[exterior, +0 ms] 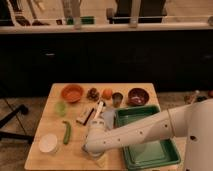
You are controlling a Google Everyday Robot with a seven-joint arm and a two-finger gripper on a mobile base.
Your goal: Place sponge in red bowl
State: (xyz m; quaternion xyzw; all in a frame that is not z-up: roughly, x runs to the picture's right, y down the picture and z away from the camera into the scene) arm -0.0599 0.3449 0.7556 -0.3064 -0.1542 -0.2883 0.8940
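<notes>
A dark red bowl (138, 96) stands at the back right of the wooden table (55, 160). An orange-red bowl (72, 92) stands at the back left. A pale light blue flat piece, which looks like the sponge (108, 119), lies just left of the green tray and is partly covered by my arm. My white arm reaches in from the right across the tray. My gripper (96, 151) is low over the table's front middle, in front of the sponge. A pale bit (101, 160) shows just below the gripper; I cannot tell what it is.
A green tray (150, 156) fills the front right. A thin white stick (100, 108), a snack bar (85, 116), a small green cup (60, 107), a green pepper (66, 132) and a white bowl (48, 143) lie to the left. A brown lump (93, 93), an orange (107, 93) and a can (117, 99) stand at the back.
</notes>
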